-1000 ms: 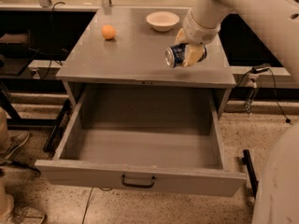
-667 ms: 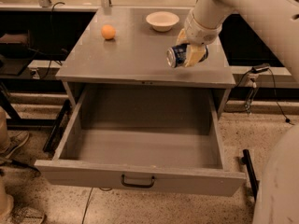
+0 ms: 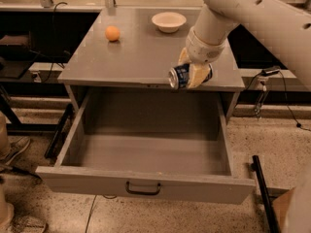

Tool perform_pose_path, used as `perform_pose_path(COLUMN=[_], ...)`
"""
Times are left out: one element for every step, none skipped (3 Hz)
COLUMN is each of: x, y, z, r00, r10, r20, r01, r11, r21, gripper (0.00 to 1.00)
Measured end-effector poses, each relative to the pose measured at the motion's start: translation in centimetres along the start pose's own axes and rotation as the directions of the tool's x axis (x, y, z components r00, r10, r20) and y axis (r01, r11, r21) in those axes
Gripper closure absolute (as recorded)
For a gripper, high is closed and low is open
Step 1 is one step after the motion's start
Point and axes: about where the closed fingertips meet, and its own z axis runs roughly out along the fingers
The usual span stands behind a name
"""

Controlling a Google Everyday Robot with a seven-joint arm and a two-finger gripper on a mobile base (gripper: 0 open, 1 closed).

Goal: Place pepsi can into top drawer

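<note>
The gripper (image 3: 193,71) pinches the pepsi can (image 3: 181,76) sideways above the back of the open top drawer (image 3: 204,188); its lettering is unreadable.

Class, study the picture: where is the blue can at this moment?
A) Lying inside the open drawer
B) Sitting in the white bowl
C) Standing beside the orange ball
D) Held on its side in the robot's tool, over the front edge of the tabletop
D: the tool grips the can sideways above the front right edge of the tabletop, and the can has not yet gone into the open drawer below.
</note>
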Motion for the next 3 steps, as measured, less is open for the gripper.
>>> perform_pose_path(x=[-2.4,-5.9,-5.9], y=[4.0,7.4,7.4], z=[-1.0,-1.6,-1.5], r00=[1.0,0.998,0.998], r10=[0.004,-0.013,-0.013], r20=[0.011,0.063,0.064], r01=[-0.003,0.018,0.017], r11=[0.9989,0.9971,0.997], r21=[-0.047,-0.075,-0.075], gripper=[1.0,1.0,1.0])
